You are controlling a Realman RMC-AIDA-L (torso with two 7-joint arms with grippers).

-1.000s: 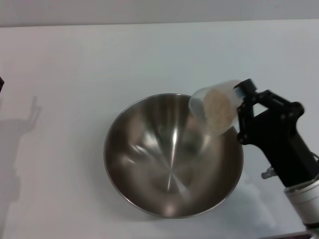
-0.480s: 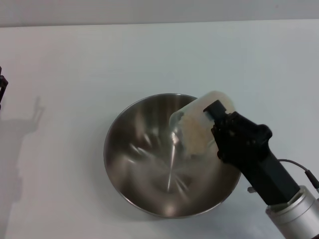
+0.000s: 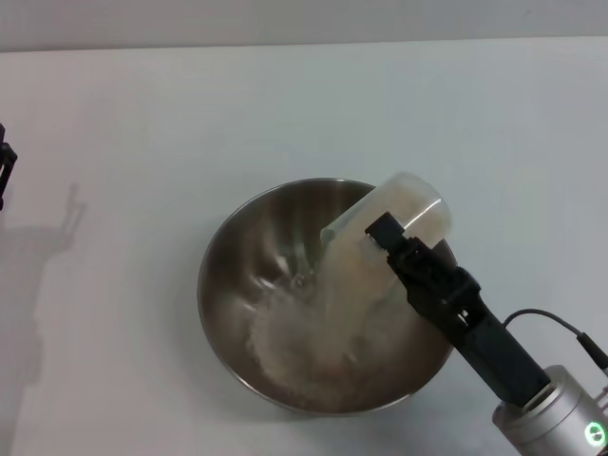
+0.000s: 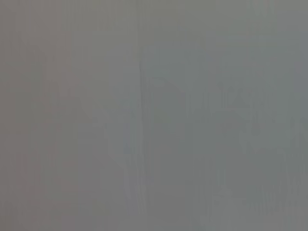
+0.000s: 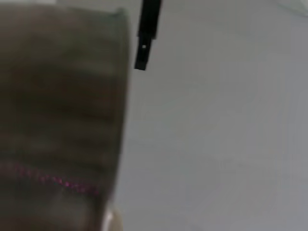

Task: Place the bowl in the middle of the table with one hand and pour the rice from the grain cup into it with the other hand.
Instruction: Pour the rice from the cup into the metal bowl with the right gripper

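Bowl (image 3: 285, 313) sits mid-table (image 3: 142, 123), a bit toward the near edge. Right gripper (image 3: 385, 233) comes in from the near right corner, fingers pinching the cup (image 3: 399, 214), which is tipped over the bowl's right rim, mouth down into the bowl. Rice (image 3: 294, 351) streams out and heaps on the bowl bottom. Left gripper (image 3: 5, 171) barely shows at the left edge, parked; fingers can't be told. Right wrist view is blurry, probably the bowl wall (image 5: 57, 120) up close.

I am looking down on a plain white surface that is filling nearly my whole head view, with a pale grey wall (image 3: 304, 19) running along its far edge.
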